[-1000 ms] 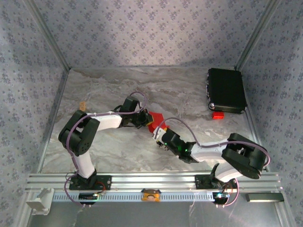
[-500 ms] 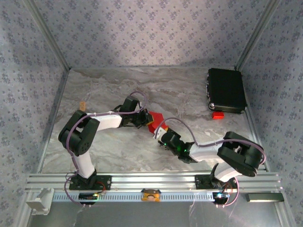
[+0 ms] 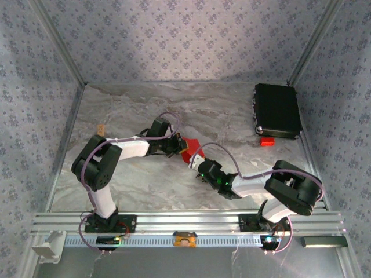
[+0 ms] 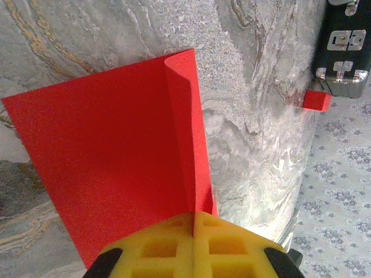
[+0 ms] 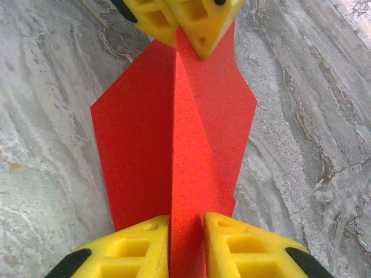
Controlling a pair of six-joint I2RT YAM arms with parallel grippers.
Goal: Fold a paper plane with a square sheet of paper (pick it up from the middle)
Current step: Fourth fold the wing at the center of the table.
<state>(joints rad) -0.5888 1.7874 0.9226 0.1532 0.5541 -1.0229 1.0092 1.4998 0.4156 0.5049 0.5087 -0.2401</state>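
Both claws are on the square sheet of paper (image 3: pixel 189 148) right now. The left claw (image 4: pixel 194 215) is fully closed, and its yellow pads pinch one end of the sheet, which spreads out flat in front of its tips with one flap curled upward. The right claw (image 5: pixel 185 223) faces it from the opposite end, and its pads are closing in on both sides of the raised centre crease. The red paper is stretched between the two sets of tips, just above the marble tabletop (image 3: pixel 127 110). Well off past the left claw's far side I can see a small red block (image 4: pixel 316 99) beside a black case (image 4: pixel 348 40).
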